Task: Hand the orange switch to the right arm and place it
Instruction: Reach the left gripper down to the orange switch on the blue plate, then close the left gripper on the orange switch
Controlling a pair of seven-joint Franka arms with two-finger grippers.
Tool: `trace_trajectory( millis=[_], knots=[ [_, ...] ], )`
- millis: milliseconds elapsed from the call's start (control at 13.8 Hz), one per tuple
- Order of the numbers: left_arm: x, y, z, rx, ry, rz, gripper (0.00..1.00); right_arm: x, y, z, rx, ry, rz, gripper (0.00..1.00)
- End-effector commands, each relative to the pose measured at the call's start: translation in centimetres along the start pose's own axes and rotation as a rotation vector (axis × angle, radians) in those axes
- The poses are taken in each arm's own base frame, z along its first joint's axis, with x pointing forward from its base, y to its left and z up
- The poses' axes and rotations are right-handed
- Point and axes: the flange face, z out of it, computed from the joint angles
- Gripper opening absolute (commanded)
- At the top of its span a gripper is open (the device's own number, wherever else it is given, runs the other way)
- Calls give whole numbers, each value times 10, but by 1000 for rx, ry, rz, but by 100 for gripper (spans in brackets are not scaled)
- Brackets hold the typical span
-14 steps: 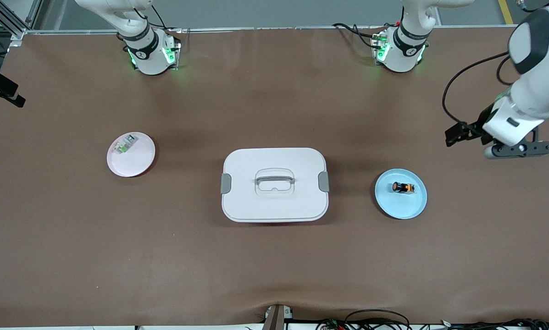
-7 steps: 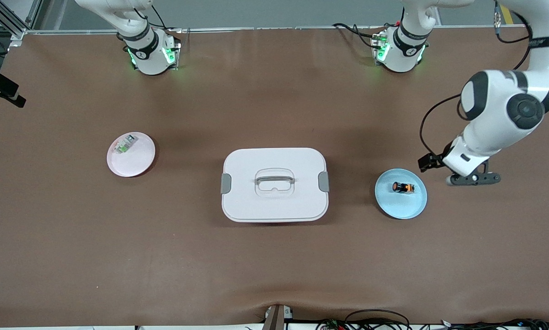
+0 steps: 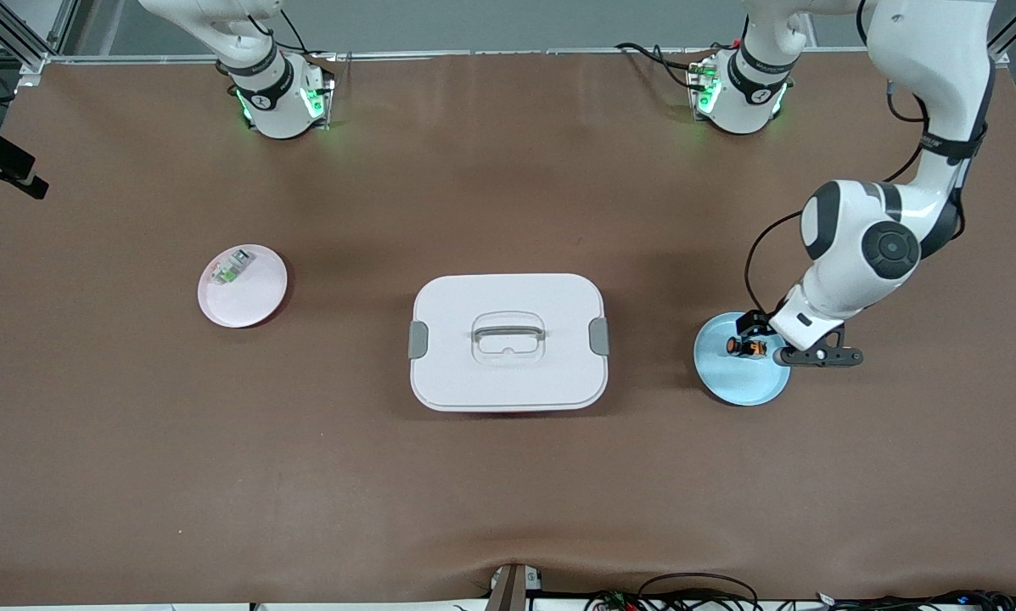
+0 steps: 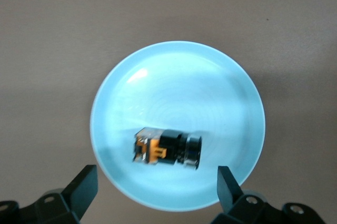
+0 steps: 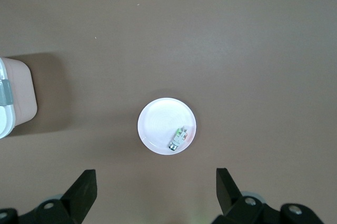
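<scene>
Toward the left arm's end of the worktop (image 3: 508, 509), a blue plate (image 3: 741, 382) carries the orange switch (image 3: 746, 347), which lies on its side, its round cap turned toward the box. From the left wrist view the switch (image 4: 167, 149) rests off-centre on the plate (image 4: 179, 87), its black barrel and tan-orange rear in a line. The left hand (image 3: 783, 344) hangs low over that plate, above its edge nearest the worktop's end and just beside the switch; its fingers (image 4: 81, 187) stand wide apart with nothing between them, one on either side of the plate's rim in the wrist view. The left arm (image 3: 864, 246) bends down from its base at the worktop's top edge.

At the middle of the worktop sits a white box (image 3: 508, 341) with a lid, a handle on top and grey clips at both ends. Toward the right arm's end lies a pink plate (image 3: 249, 301) with a small clear part with green (image 3: 229, 270) near its rim.

The right arm (image 3: 253, 68) waits, its base and hand showing in the front view. Its hand (image 5: 152, 197) is up high over the pink plate (image 5: 158, 121), fingers spread and empty, with a corner of the box (image 5: 13, 95) at the picture's side.
</scene>
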Motion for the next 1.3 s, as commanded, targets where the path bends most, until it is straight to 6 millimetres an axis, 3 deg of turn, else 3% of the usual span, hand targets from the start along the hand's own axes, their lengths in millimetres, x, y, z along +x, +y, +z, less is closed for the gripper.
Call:
trace_trajectory(
  millis=[0, 506, 1229],
  knots=[
    [-5, 3, 21, -12, 16, 20, 100, 1, 1, -2, 6, -4, 7, 100],
    [-10, 0, 52, -12, -11, 68, 100, 1, 2, -1, 6, -7, 8, 100],
    [-4, 1, 64, -13, 1, 80, 83, 1, 2, 1, 6, -10, 10, 100]
  ],
)
